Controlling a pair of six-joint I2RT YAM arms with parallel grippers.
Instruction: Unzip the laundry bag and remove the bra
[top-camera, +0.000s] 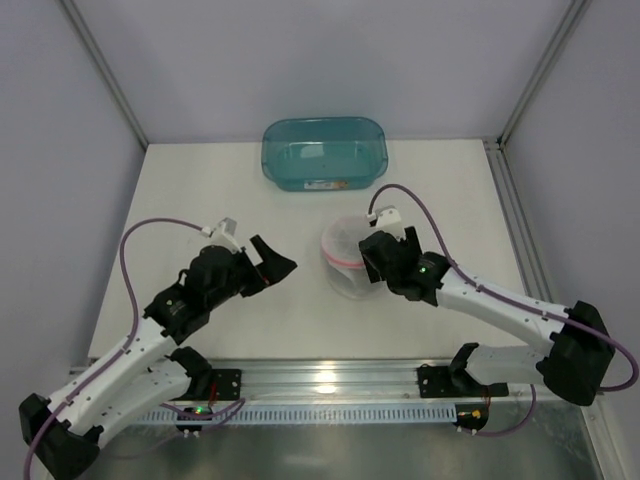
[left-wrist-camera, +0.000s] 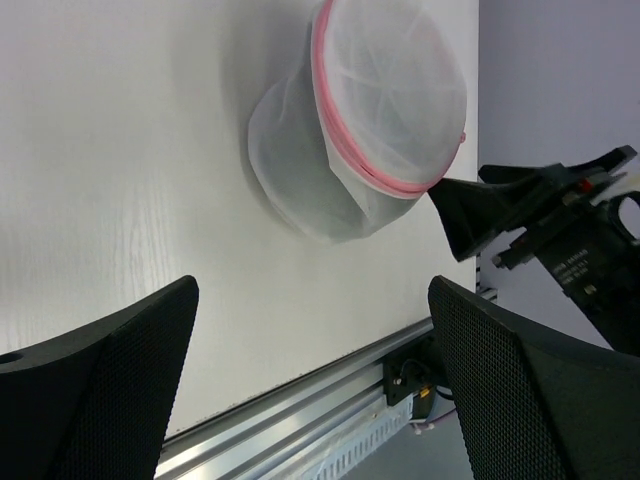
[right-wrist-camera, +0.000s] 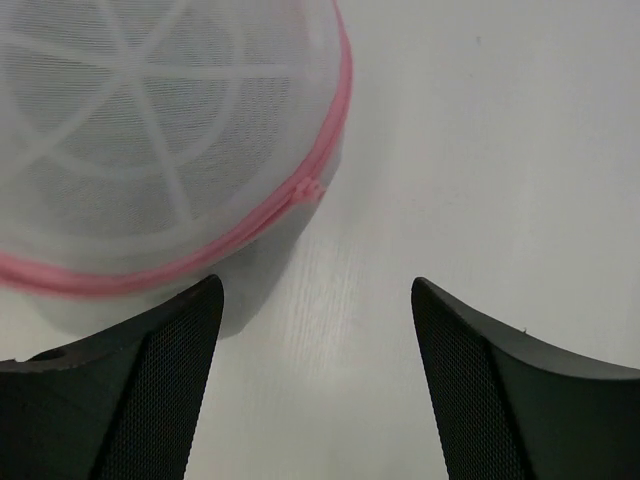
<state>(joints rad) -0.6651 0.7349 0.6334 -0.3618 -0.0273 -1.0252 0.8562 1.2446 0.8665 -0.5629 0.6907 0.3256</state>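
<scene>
The laundry bag is a round white mesh pouch with a pink rim, lying mid-table. It also shows in the left wrist view and the right wrist view. Its pink zip pull sits on the rim facing my right gripper. My right gripper is open and empty just right of the bag, its jaws low over bare table beside the bag. My left gripper is open and empty, a short way left of the bag. No black bra shows; it is hidden or out of view.
A teal translucent tub stands at the back of the table. A metal rail runs along the near edge and shows in the left wrist view. White walls close in the left, right and back.
</scene>
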